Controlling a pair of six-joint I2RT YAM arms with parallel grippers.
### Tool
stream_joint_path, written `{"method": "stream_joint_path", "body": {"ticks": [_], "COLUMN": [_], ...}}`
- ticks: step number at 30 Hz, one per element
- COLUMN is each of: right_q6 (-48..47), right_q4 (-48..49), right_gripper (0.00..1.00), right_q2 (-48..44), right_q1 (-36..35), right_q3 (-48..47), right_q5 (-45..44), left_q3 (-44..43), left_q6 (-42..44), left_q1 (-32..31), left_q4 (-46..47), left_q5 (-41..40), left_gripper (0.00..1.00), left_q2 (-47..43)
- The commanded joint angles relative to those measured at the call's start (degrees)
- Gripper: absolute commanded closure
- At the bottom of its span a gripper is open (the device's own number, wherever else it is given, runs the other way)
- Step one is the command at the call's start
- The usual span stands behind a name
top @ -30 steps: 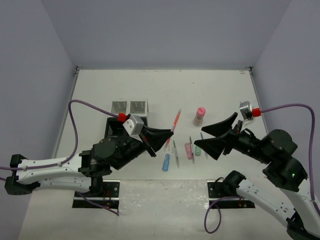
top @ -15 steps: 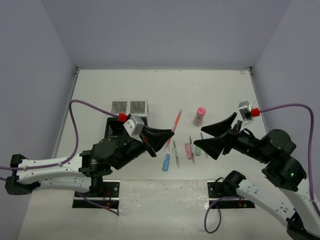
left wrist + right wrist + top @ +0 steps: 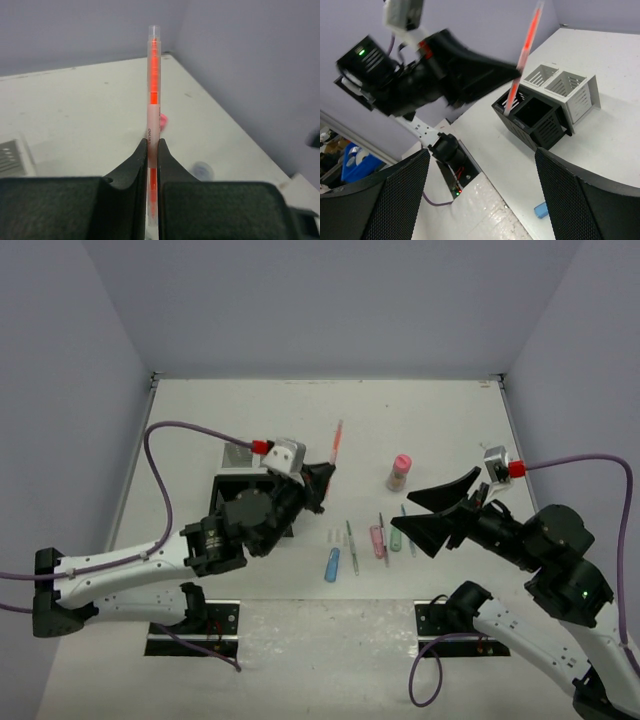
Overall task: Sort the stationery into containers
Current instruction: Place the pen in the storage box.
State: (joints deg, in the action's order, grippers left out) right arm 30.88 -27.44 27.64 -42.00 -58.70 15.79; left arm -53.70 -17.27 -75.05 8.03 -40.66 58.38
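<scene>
My left gripper (image 3: 322, 478) is shut on an orange pen (image 3: 335, 443) and holds it off the table. The pen (image 3: 154, 75) stands up between the fingers (image 3: 140, 165). In the right wrist view its lower end hangs over the containers' (image 3: 555, 125) black compartments, with the white mesh compartments (image 3: 565, 87) behind. My right gripper (image 3: 402, 512) is open and empty, over the loose stationery on the table: a blue capsule (image 3: 332, 564), a grey-green pen (image 3: 352, 545), a pink piece (image 3: 377, 540), a green piece (image 3: 395, 538) and a pink-capped bottle (image 3: 399, 471).
My left arm (image 3: 240, 525) covers most of the organiser in the top view. The arm bases (image 3: 190, 625) sit at the near edge. Grey walls close the table on three sides. In the left wrist view a round blue-grey tub (image 3: 201, 171) shows blurred on the table.
The left arm has swung back toward the organiser with the orange pen, tipping it more upright. The right gripper has hardly moved.
</scene>
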Motion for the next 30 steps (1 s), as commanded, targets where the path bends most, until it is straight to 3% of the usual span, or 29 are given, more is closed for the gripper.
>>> {"method": "stream_joint_path", "body": {"ticks": [1,7,10,15,18,21,22,24,30], "right_q6": [-1.91,-3.5,-4.16,-4.25,-3.06,0.66,0.77,3.85,5.77], "right_q4": [1.49,-1.03,-1.95,-2.35,-2.16,-0.57,0.07,2.7,10.88], "right_gripper": [0.11,0.11,0.11,0.1,0.1,0.11,0.11,0.12,0.14], "right_q2": [-1.03,-3.08,-4.32,-5.52,-3.63,2.04,2.24,8.41,19.16], "right_q1": [-0.1,-0.1,-0.17,-0.1,-0.1,-0.1,-0.1,-0.1,-0.16], "right_q3": [0.96,0.82,0.95,2.54,3.24,2.78,2.31,0.04,-5.53], "right_q5": [-3.41,-5.07,-5.51,-6.31,-7.29,-8.09,-8.75,-7.29,-0.59], "left_q3": [-7.01,-4.13,-1.68,1.57,3.81,9.27,10.72,14.28,18.49], "left_q6": [-5.51,-2.29,-3.38,-5.26,-5.34,-6.45,-6.52,-8.96,-14.59], "left_q1": [16.92,29.55,34.62,39.83,39.9,39.81,39.81,39.84,39.75], "left_q4": [-7.42,-0.48,1.11,1.55,3.08,10.82,12.68,15.48,20.49], "left_q5": [-2.37,-4.17,-1.37,1.91,14.21,36.44,36.86,49.33,62.77], "left_gripper": [1.0,1.0,1.0,1.0,1.0,1.0,1.0,1.0,1.0], "left_q2": [3.84,4.86,4.38,2.79,-0.25,-6.13,-7.67,-11.07,-12.71]}}
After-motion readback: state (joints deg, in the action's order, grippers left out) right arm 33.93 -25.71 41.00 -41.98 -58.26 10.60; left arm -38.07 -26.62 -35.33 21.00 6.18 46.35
